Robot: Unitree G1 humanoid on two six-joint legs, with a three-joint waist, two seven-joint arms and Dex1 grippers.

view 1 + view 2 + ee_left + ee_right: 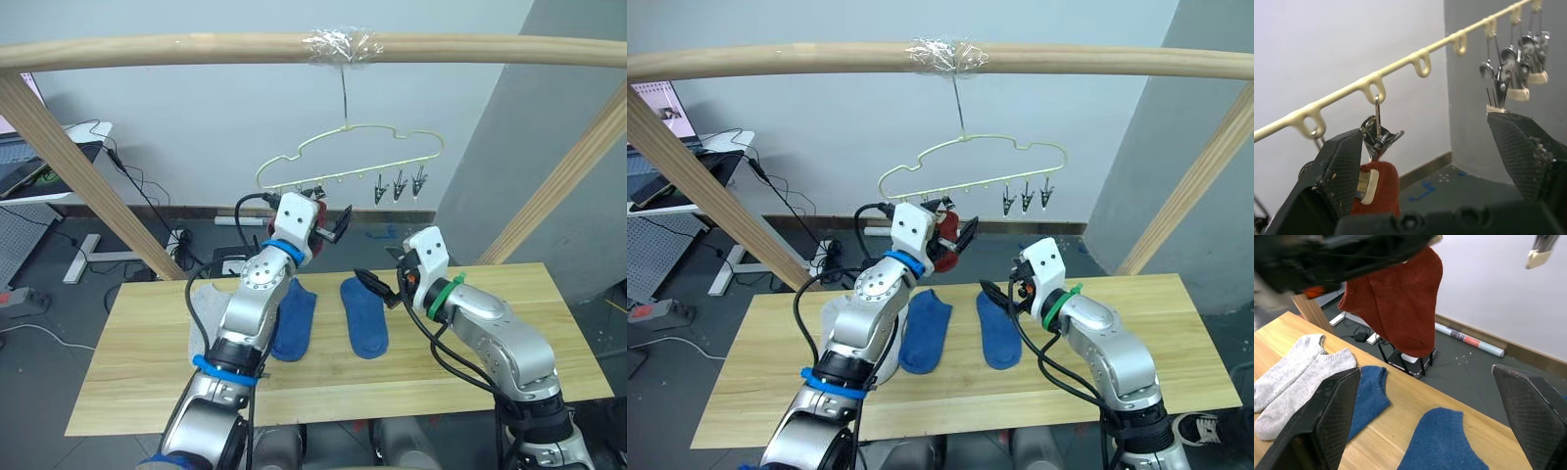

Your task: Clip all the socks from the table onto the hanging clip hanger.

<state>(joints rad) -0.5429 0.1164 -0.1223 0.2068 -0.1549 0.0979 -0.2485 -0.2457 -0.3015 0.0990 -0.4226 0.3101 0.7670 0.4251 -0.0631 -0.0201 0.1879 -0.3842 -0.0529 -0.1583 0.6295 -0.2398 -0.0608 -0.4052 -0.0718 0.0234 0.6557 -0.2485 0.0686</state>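
Hanging lengthwise straight down from a clip (1378,139) on the hanger (348,157), a rust red sock (1400,308) sat between the spread fingers of the left gripper (328,223), which was raised just under the clip row and held nothing. The sock's top edge was pinched in the clip beside the left gripper's finger (1337,171). Three more clips (399,186) dangled farther along the hanger, beyond that gripper's other finger. The right gripper (377,286) hovered well above the table (549,323), its fingers wide apart and empty. Just ahead of it lay two blue socks (364,315), long axes running from the table's far edge toward the near edge, side by side but apart. Two grey socks (1298,377) lay to the left of them, side by side and touching.
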